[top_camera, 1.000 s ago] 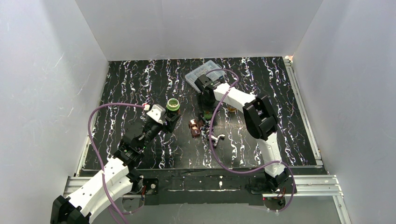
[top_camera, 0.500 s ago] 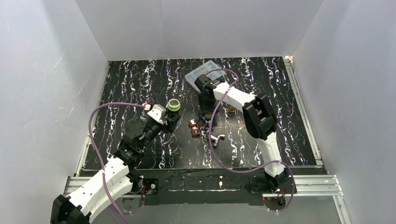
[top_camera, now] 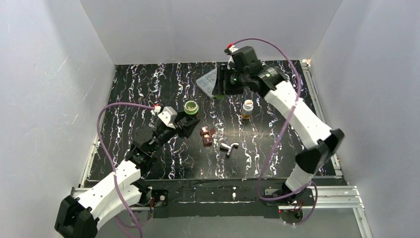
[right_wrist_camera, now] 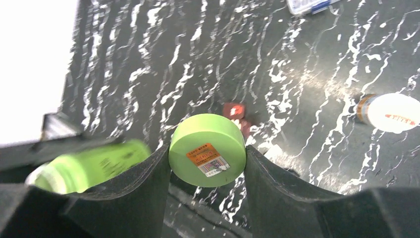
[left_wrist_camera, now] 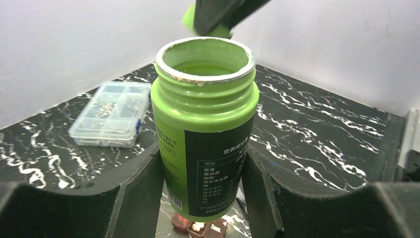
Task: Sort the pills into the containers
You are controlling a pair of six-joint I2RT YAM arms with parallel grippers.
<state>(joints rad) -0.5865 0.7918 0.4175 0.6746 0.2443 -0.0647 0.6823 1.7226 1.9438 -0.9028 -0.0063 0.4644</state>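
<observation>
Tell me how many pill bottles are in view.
2. The uncapped green bottle is held in the left gripper. The white-capped amber bottle stands on the table, right of centre. None seems hidden.

Soft, even white light fills the overhead view. The walls (top_camera: 49, 74) glow pale, and almost no shadow falls on the black marbled bench (top_camera: 148, 84), which has a dull sheen. In the left wrist view the green bottle (left_wrist_camera: 205, 124) is crisp, while the left pincer's fingers (left_wrist_camera: 133, 198), close to the lens, are dark and soft. The right wrist view is smeared: the bottle streaks at lower left, the bench's veins blur and the upper left corner burns out white. The green cap (right_wrist_camera: 207, 156) is sharp.
</observation>
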